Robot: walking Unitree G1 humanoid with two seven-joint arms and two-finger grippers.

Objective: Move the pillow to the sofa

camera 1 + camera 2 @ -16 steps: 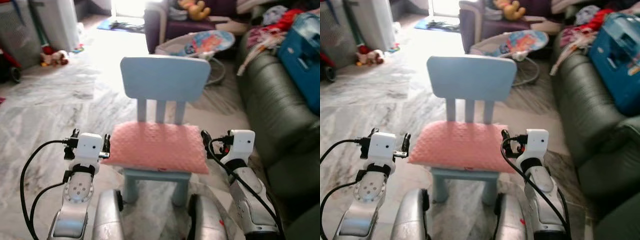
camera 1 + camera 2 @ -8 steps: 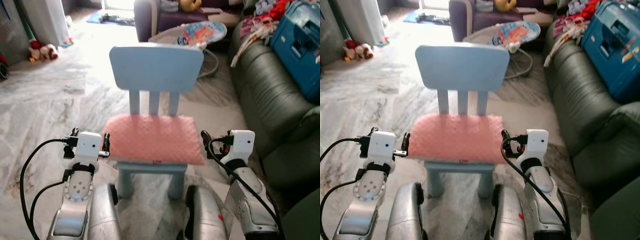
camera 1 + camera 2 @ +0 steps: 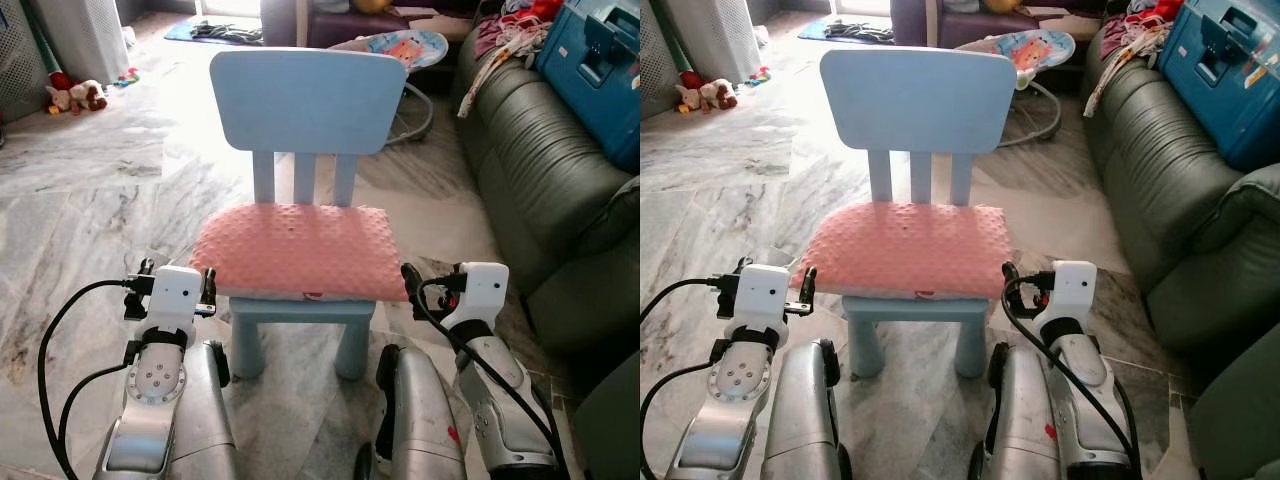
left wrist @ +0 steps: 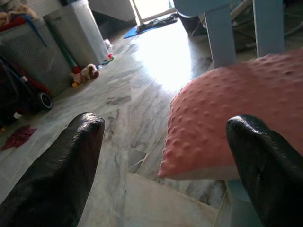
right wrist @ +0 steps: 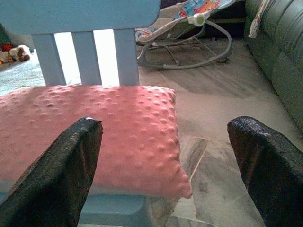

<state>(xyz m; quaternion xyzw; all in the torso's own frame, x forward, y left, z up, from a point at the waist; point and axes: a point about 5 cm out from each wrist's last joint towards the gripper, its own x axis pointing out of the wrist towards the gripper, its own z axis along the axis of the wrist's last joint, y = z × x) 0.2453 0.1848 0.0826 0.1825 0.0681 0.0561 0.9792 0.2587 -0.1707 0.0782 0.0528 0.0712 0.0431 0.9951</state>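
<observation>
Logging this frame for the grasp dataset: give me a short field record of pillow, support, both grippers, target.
pillow: pink dotted pillow, flat on the seat, not gripped
support: light blue child's chair on the marble floor
left gripper: left gripper open, by the pillow's left corner, not touching
right gripper: right gripper open, by the pillow's right corner, not touching
target: dark green sofa to the robot's right
on sofa: blue case, clothes
</observation>
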